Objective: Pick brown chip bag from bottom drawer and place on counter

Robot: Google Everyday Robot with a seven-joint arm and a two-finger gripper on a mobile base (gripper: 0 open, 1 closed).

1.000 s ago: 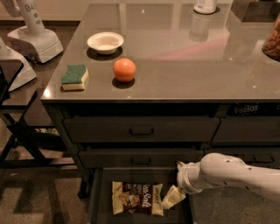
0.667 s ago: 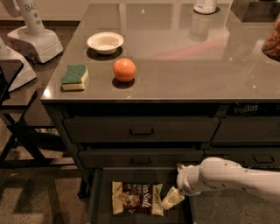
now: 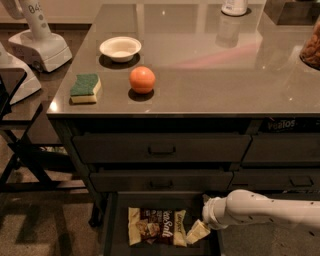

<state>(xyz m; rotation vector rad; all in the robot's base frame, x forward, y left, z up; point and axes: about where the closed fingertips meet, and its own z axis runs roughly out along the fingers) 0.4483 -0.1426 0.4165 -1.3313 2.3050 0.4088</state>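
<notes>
The brown chip bag [image 3: 156,226] lies flat in the open bottom drawer [image 3: 114,230], dark brown in the middle with cream ends and white script. My gripper [image 3: 196,233] comes in from the right on a white arm [image 3: 260,212] and sits low in the drawer at the bag's right end, touching or nearly touching it. The glossy grey-brown counter [image 3: 210,65] spreads above the drawers.
On the counter stand a white bowl [image 3: 120,48], an orange [image 3: 142,79] and a green-topped sponge [image 3: 85,88] at the left, a white container [image 3: 234,6] at the back, a jar [image 3: 312,47] at the right edge. Two shut handled drawers [image 3: 161,148] sit above. A dark folding stand [image 3: 20,150] is left.
</notes>
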